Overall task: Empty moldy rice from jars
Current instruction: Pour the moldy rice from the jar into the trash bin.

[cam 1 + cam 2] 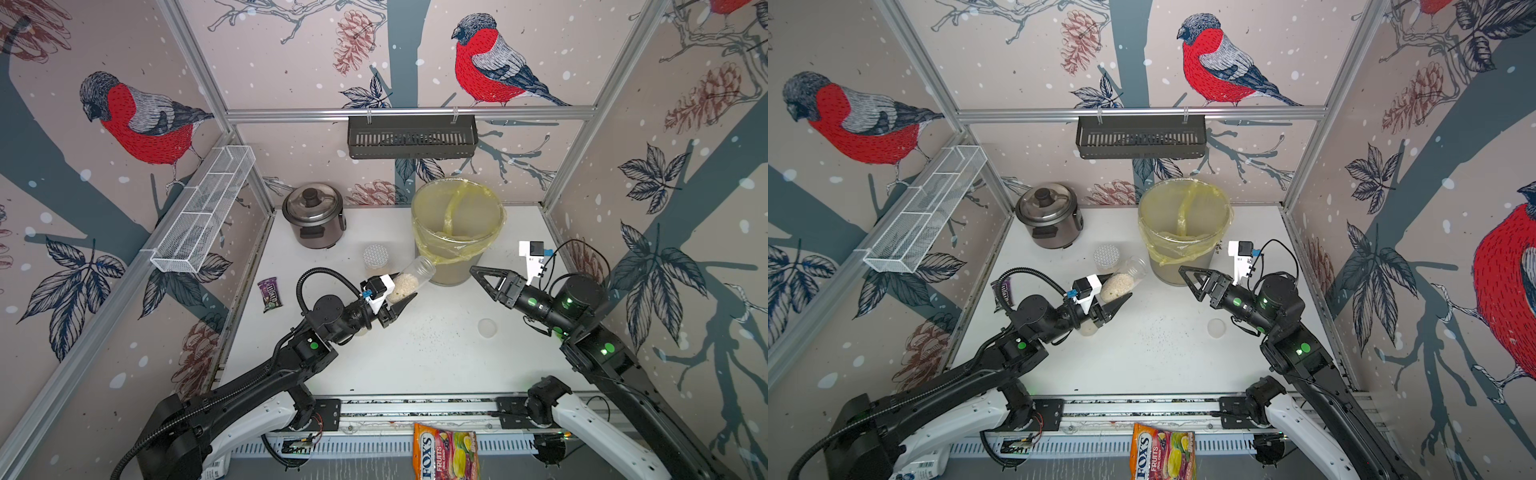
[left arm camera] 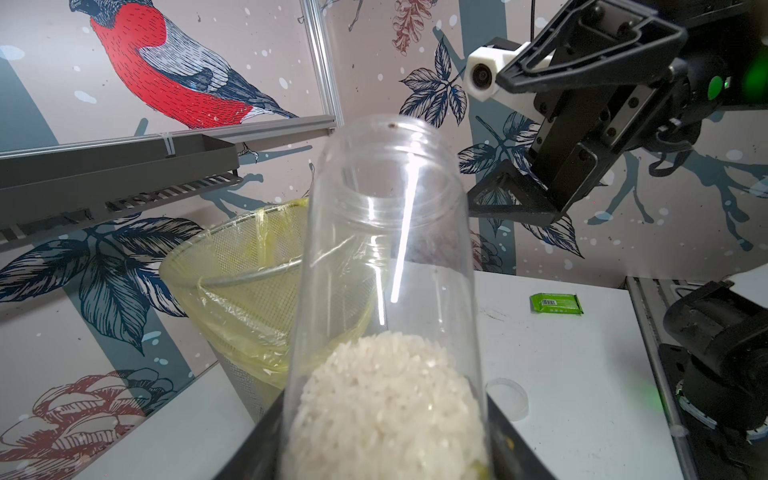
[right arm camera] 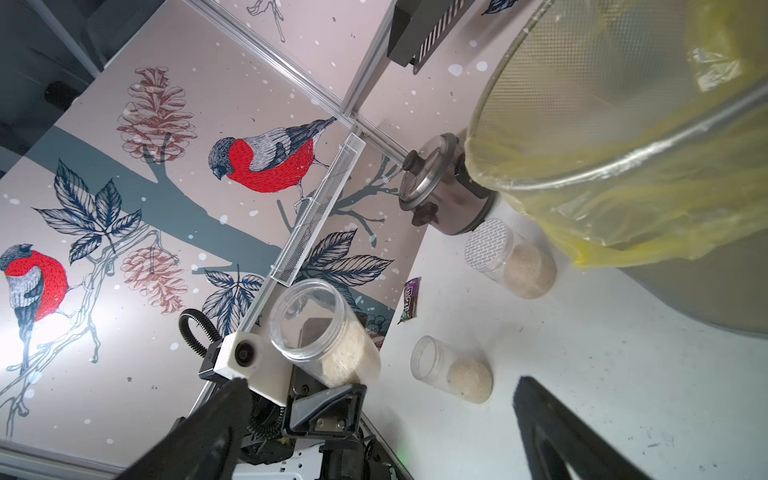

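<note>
1. The left gripper [image 1: 397, 298] is closed on the base end of a narrow, lidless jar [image 1: 412, 275], and the moldy rice [image 2: 390, 395] is gathered at that lower end
2. The jar's long axis is tilted, with the open mouth raised and pointed toward the bin [image 1: 453, 276]. The mouth is seen just beside the bin's wall and the hanging edge of the yellow bag [image 1: 434, 250]. In the left wrist view the bin [image 2: 232, 266] lies to one side of the axis, not straight ahead
3. Whether the mouth already clears the rim cannot be told. It is judged that the jar must be carried over the rim and its mouth turned downward before anything is poured
4. The right gripper [image 1: 482, 276] is held with jaws wide apart and nothing between them, near the bin's front wall on the side away from the jar. The left arm is the nearer to the work, and the right gripper could be brushed if the jar were swung wide
5. A wider jar [image 1: 376, 257] with a dotted lid stands just behind the held one, toward the rice cooker [image 1: 313, 216]. A third jar [image 3: 451, 370], lidless and with rice inside, stands on the table [image 1: 415, 365] beside the left arm
6. A clear lid [image 1: 487, 327] lies near the right arm, and loose grains [image 1: 419, 336] are scattered on the table between the arms
</note>
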